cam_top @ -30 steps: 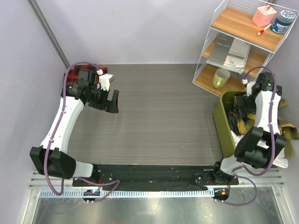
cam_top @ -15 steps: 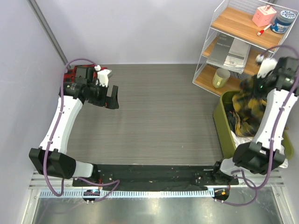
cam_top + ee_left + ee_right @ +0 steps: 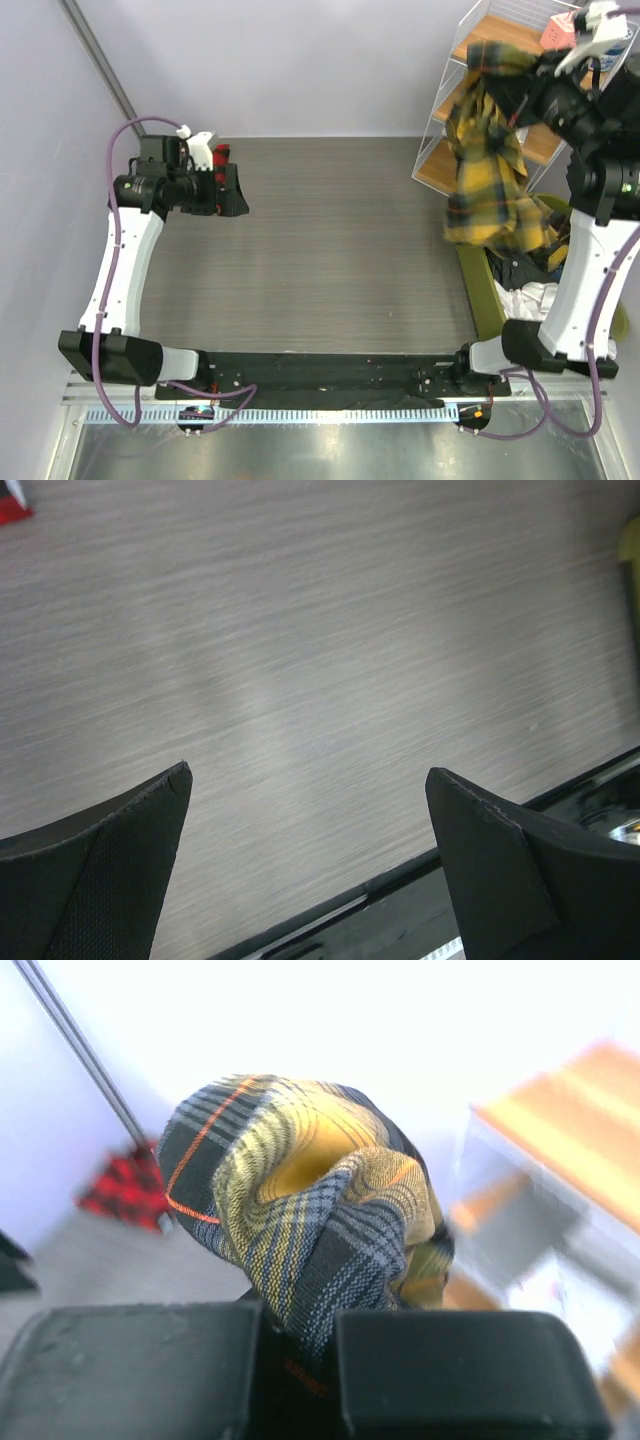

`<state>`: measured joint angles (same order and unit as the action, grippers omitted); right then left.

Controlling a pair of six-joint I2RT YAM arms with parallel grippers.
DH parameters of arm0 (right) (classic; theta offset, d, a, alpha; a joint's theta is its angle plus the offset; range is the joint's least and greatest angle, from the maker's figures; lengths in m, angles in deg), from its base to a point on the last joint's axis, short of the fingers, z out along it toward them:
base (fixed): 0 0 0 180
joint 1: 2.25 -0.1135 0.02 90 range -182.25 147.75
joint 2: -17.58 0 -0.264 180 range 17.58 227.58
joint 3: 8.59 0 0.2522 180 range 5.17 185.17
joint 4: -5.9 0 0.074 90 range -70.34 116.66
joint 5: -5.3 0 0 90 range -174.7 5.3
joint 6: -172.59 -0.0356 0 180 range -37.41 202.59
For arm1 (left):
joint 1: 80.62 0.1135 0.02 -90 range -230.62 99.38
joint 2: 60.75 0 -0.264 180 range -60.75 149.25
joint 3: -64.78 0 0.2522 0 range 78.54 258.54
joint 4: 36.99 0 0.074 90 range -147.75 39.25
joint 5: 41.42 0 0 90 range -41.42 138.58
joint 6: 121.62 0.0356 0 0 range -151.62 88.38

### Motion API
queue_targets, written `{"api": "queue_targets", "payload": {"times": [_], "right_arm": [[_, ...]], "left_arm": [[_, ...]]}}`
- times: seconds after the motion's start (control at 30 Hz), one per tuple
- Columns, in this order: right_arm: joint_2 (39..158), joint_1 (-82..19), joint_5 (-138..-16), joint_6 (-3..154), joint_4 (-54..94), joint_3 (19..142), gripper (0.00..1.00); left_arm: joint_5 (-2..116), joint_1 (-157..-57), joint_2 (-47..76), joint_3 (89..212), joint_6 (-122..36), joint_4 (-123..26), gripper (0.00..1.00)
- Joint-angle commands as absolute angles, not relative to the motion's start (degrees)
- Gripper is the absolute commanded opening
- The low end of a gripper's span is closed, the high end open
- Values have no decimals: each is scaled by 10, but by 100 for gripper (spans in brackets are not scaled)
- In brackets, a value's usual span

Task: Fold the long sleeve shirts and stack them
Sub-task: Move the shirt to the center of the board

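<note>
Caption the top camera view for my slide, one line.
Right claw holds the yellow plaid shirt high above the green bin; the open left claw hovers over the table.

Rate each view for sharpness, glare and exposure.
Top external: evenly lit and sharp, but the hanging yellow shirt blurred. Left wrist: the table is streaked with blur, with a pale glare band across it. Right wrist: the bunched yellow shirt is in focus, but the wall is blown out white, and the shelf and red shirt are smeared.

yellow shirt dangles bunched aloft; red shirt far left.
</note>
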<state>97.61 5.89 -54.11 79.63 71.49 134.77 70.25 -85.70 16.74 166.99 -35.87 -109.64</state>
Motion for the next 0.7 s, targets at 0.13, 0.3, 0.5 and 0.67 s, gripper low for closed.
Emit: {"api": "queue_targets", "payload": {"times": [0.13, 0.3, 0.5, 0.67], "right_arm": [[1078, 8, -571, 599, 380, 1503, 1], [1091, -23, -615, 553, 282, 1515, 1], [1069, -44, -625, 531, 224, 1492, 1], [1047, -45, -619, 504, 205, 1462, 1]], "left_arm": [[914, -873, -15, 1450, -554, -614, 100], [809, -1048, 53, 1464, -535, -487, 100], [676, -1209, 195, 1567, -501, -342, 100], [656, -1310, 363, 1712, -481, -281, 100]]}}
